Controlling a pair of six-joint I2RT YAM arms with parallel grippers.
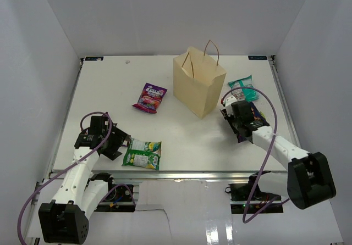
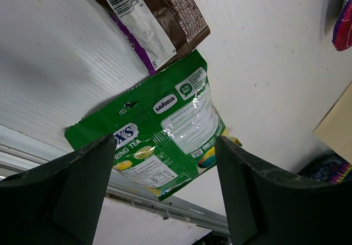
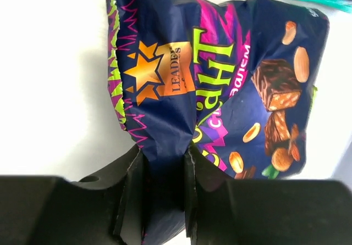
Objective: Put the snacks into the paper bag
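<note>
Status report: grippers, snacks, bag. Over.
Left gripper open over green packet. Right gripper shut on dark-blue bag. Paper bag upright, mouth open. Purple pouch, teal packet lie on table; nothing seen blocking.

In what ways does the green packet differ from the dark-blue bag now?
The green packet lies flat on the table, while the dark-blue bag is bunched and creased. The left gripper is open over the green packet, not holding it; the right gripper is shut on the dark-blue bag. The green packet has white labels; the dark-blue bag has pink zigzags. Both are outside the paper bag.
</note>
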